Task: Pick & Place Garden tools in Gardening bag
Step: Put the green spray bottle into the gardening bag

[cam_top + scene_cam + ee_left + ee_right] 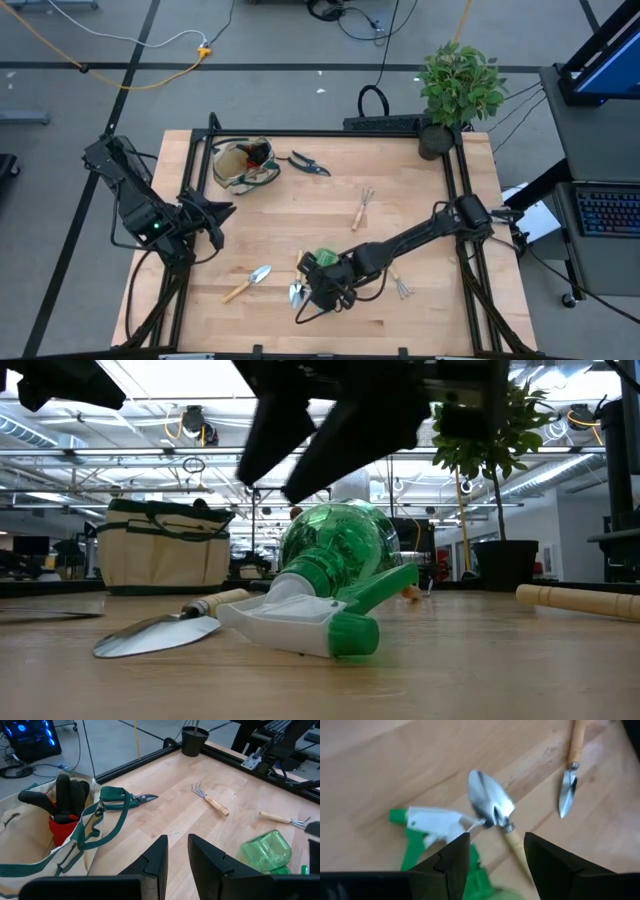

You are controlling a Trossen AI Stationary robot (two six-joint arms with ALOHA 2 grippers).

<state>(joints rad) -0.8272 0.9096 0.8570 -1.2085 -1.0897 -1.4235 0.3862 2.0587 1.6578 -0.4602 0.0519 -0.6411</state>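
A green spray bottle [322, 262] lies on its side on the table, its white-and-green trigger head toward the near edge [310, 625]. My right gripper [318, 288] hangs open just above it, touching nothing; in the right wrist view [492, 840] the bottle [427, 822] and a silver trowel [490, 802] lie below the fingers. My left gripper [225, 212] is open and empty at the table's left, below the tan gardening bag [243, 165]. A red-and-black glove [62, 805] sits in the bag [30, 840].
A second trowel [248, 283] lies left of the bottle. Dark shears [308, 163] lie right of the bag. One fork rake [362, 208] lies mid-table, another [400, 285] under my right arm. A potted plant [458, 85] stands at the far right corner.
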